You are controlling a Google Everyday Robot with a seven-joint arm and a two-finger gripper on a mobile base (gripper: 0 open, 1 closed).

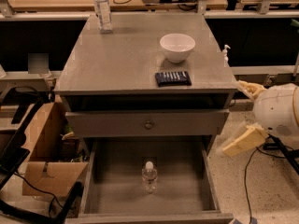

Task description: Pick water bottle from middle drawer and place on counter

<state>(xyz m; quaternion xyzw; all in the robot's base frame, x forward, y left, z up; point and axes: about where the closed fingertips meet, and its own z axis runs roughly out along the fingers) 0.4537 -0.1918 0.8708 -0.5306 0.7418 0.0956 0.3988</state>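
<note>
The water bottle (149, 175) stands upright on the bare floor of the open middle drawer (117, 190), near its centre, white cap up. The counter (126, 55) is the grey top of the cabinet above it. My gripper (232, 117) is at the right of the cabinet, just above counter height, on a white round wrist. Its two tan fingers (245, 142) are spread apart and hold nothing. It is to the right of the bottle and above it, well apart from it.
On the counter stand a white bowl (177, 46), a dark flat packet (173, 78) and another clear bottle (103, 8) at the back left. The upper drawer front with a knob (148, 124) is shut. A cardboard box (46, 167) and cables lie at the left.
</note>
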